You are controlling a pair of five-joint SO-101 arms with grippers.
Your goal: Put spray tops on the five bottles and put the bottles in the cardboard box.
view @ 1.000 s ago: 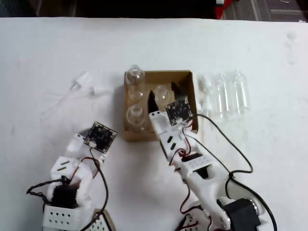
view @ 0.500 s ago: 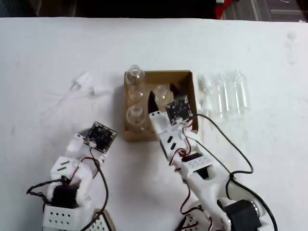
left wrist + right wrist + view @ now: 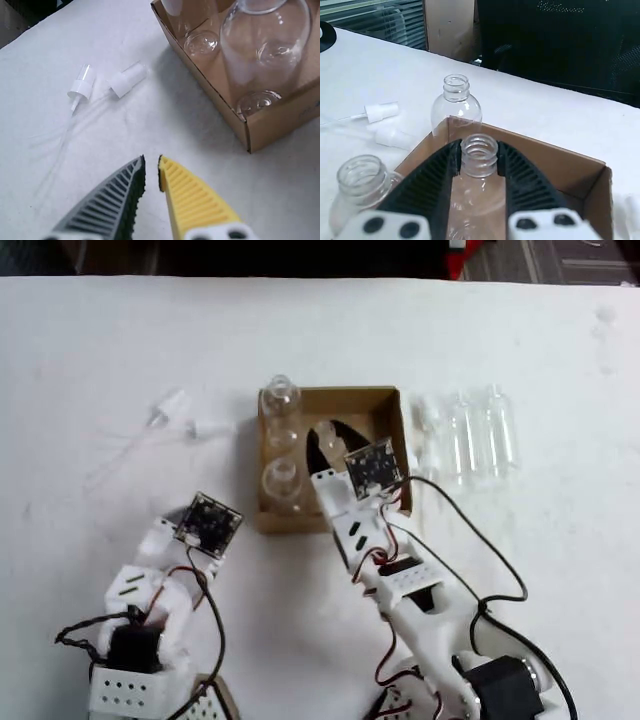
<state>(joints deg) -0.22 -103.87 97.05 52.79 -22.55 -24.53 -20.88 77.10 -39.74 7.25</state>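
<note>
Nearest, the left claw (image 3: 151, 172) hangs over the surface (image 3: 60, 165), its jaws almost pressed together and holding nothing. Beyond it, the right claw (image 3: 479, 147) pinches the open neck of a bottle (image 3: 475, 195) standing inside the cardboard box (image 3: 385, 400), near other uncapped bottles (image 3: 362, 177). Farther off, two spray tops (image 3: 125, 80) lie loose on the left arm's side of the box, and more clear bottles (image 3: 465, 440) lie on the other side. As I judge it, no capping is done and boxing is partway.

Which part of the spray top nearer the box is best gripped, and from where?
Probably take the spray top by its stubby white body, from straight above, closing across its width: it lies flat on the table, and its tube looks too thin.
</note>
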